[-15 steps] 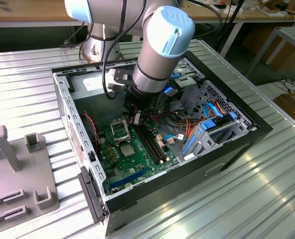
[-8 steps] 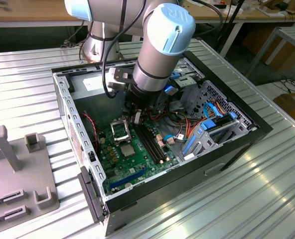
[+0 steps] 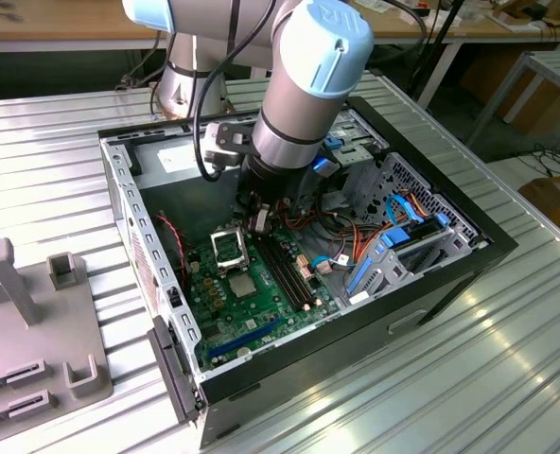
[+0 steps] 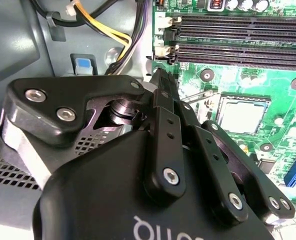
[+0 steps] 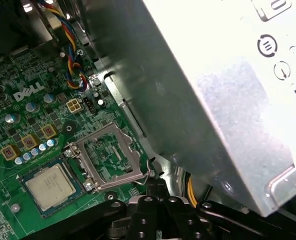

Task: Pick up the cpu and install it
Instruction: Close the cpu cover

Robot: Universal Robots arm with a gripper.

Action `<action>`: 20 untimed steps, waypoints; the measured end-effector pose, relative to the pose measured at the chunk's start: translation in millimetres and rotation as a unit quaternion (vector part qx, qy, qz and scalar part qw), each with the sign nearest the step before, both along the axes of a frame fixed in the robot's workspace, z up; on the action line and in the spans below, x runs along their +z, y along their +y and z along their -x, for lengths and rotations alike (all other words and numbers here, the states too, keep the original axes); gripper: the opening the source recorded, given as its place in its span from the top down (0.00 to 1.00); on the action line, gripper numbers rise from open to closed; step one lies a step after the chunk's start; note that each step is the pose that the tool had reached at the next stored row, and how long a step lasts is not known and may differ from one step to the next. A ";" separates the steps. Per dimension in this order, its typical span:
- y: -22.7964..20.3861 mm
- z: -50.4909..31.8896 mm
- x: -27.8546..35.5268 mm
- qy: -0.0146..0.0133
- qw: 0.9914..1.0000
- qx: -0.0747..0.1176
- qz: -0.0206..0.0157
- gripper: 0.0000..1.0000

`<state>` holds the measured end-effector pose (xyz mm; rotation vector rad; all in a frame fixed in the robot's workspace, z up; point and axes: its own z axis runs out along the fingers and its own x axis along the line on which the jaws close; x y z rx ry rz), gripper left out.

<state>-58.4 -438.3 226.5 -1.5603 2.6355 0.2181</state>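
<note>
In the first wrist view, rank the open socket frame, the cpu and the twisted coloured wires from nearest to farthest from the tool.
Measured from the tool:
1. open socket frame, hinged up, its edge right at the tool's tip.
2. cpu, seated in its socket just beyond the frame.
3. twisted coloured wires, far across the board, beside the metal casing.

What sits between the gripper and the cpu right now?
In the first wrist view, the open socket frame lies between the gripper and the cpu.

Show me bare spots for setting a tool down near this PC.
The ribbed metal table lies bare at the exterior view's right of the computer case. The motherboard is crowded with the CPU, open socket frame and gripper.
</note>
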 end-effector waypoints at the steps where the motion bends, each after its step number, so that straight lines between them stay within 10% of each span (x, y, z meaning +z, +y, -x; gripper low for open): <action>1: 0.0 0.1 0.5 0.000 1.000 0.000 0.000 0.89; 20: 0.1 1.4 9.0 0.000 1.000 0.003 0.008 0.89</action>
